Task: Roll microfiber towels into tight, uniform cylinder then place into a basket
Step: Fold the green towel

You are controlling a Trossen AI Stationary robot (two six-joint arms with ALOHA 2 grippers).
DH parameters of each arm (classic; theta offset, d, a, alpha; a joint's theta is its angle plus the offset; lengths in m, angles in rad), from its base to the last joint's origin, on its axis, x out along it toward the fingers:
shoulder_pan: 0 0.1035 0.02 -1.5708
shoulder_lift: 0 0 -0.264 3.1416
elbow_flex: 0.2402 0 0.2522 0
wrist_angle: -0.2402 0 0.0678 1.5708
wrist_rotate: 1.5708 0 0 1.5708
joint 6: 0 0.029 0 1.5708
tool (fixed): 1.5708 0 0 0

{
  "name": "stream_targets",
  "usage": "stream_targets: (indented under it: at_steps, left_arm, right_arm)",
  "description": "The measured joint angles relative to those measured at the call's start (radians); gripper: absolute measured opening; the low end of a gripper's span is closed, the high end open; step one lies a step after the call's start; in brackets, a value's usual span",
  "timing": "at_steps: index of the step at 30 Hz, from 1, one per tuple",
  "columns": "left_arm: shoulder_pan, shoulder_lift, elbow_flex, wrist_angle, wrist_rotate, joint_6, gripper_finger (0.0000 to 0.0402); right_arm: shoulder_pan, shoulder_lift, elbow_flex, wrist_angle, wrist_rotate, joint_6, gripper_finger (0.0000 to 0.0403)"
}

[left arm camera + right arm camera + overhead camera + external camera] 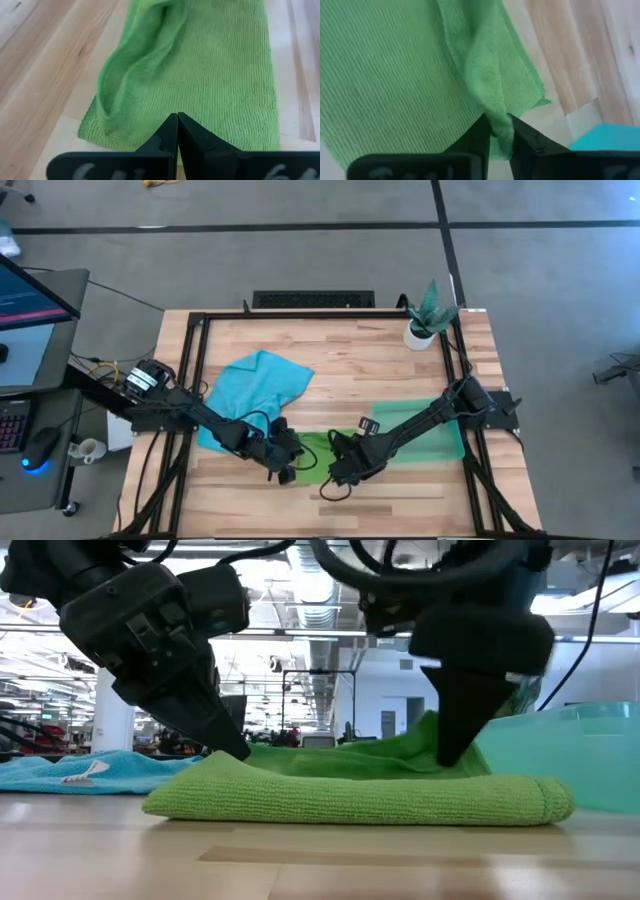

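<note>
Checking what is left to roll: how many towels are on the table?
2. The green towel lies folded at the front, between both grippers; the blue towel lies spread behind the left arm. None seems hidden.

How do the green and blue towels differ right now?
The green towel is folded into a narrow strip near the table's front edge; the blue towel lies loosely rumpled farther back on the left. Both tools work the green towel, left tool and right tool; neither touches the blue. Both rest on the table.
</note>
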Motion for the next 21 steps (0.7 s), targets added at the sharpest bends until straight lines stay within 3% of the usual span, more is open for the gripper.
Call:
stream_targets:
  at_steps: [8,13,17,21]
  left_arm:
    - [0.012,0.001,0.0,-0.051,-0.035,-0.013,0.0]
    - [-0.002,-0.028,0.002,-0.064,-0.125,-0.001,0.0]
    - [-0.038,-0.096,0.003,-0.055,-0.15,0.02,0.0]
    - [-0.072,-0.142,0.004,-0.031,-0.2,0.048,0.0]
  right_arm:
    - [-0.015,-0.002,0.104,-0.17,-0.003,-0.008,0.01]
    - [0.036,-0.021,0.122,-0.305,0.097,-0.011,0.0099]
    - [0.078,-0.081,0.117,-0.285,0.148,-0.032,0.0091]
    - [0.107,-0.147,0.044,-0.136,0.202,-0.034,0.0077]
